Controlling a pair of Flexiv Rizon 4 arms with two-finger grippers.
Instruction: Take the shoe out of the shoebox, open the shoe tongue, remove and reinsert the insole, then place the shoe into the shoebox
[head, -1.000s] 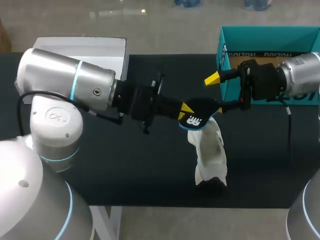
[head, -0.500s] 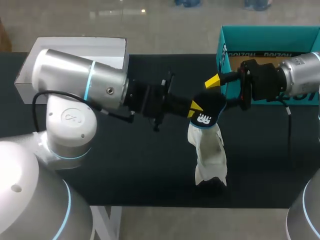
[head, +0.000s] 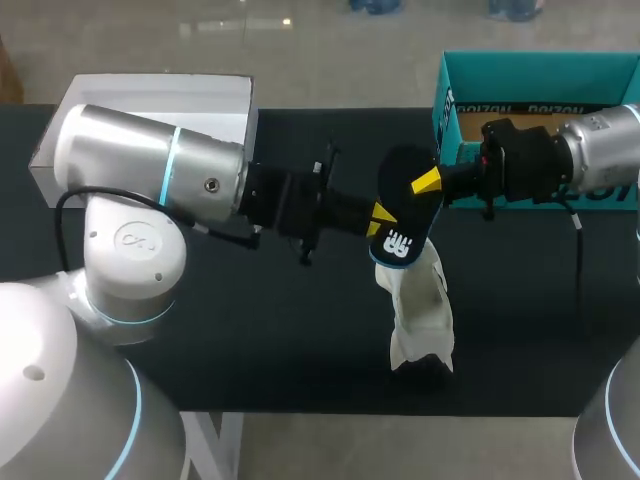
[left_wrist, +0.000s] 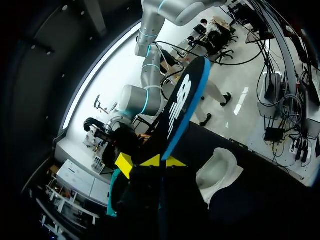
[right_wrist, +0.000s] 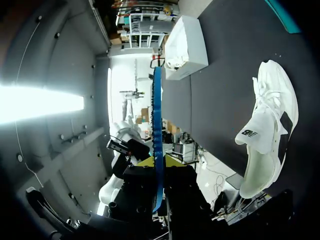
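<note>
The black, blue-edged insole (head: 405, 215) is off the counter (head: 250, 330) at frame centre, directly above the white shoe (head: 420, 310) lying at lower centre-right. The left jaws are clamped on it from the left and the right jaws from the right. A teal shoebox (head: 540, 62) stands upper right, a white box (head: 150, 95) upper left.

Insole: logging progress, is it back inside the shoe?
No, the insole is up between the left gripper and right gripper, apart from the white shoe.
</note>
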